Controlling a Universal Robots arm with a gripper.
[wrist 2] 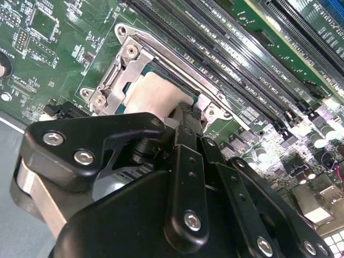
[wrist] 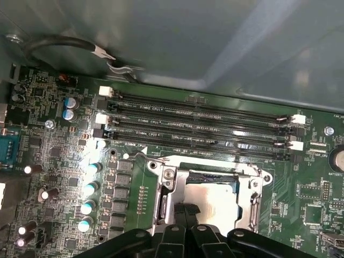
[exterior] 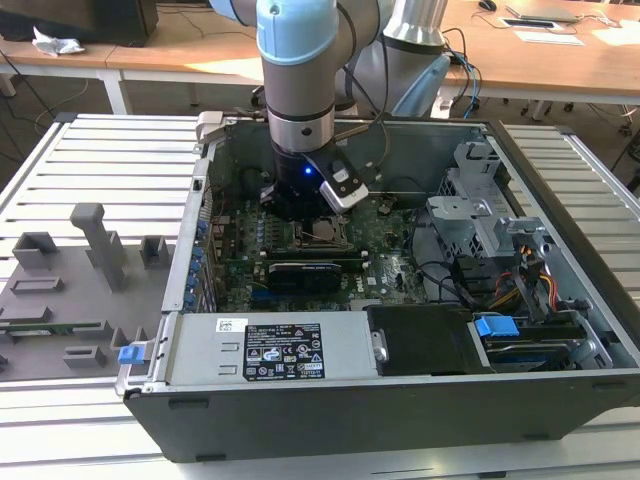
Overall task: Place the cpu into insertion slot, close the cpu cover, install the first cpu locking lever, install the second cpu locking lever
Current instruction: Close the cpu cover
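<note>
Gripper point(wrist 2: 185, 112), claw clenched with nothing visible between its tips, poised at the edge of the cpu point(wrist 2: 153, 94). The chip lies pale face up in the insertion slot point(wrist: 207, 178), framed by the cpu cover point(wrist 2: 121, 70). It is judged light, stiff and fragile — best taken by opposite edges, never the face.

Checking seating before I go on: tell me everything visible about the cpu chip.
The small flat square cpu chip shows a pale, glossy face upward in both wrist views. It lies level inside the silver-grey metal frame on the green circuit board. The black gripper hides one edge; contact cannot be told.
</note>
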